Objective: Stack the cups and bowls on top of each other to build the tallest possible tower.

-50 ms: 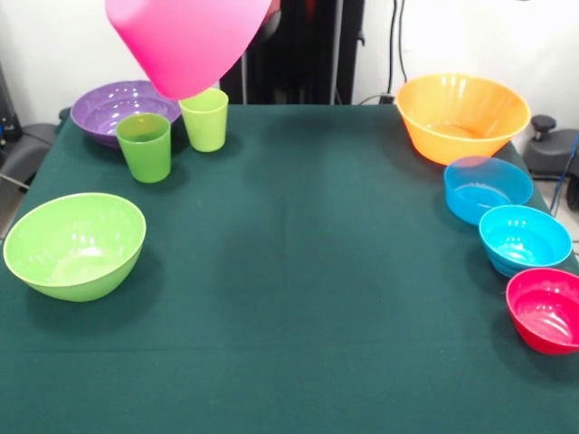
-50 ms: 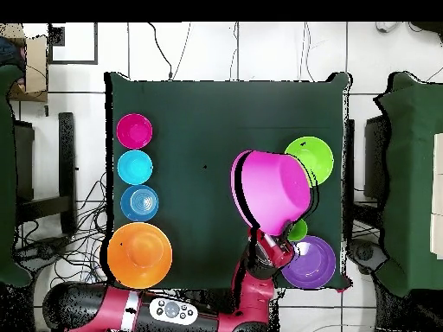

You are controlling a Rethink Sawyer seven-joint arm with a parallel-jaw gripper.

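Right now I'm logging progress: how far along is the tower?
No stack is standing yet. The pink bowl is in the air, tilted; the gripper itself is hidden behind it. The green cups, purple bowl and the orange, blue, turquoise, red and lime bowls sit separately on the table.

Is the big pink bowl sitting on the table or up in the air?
In the air: the large glossy pink plastic bowl hangs tilted above the two green cups.

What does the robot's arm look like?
The arm is red with black parts. Its lower section lies along the bottom of the overhead view, where a light grey panel carries a row of dark round buttons. The gripper is hidden behind the pink bowl.
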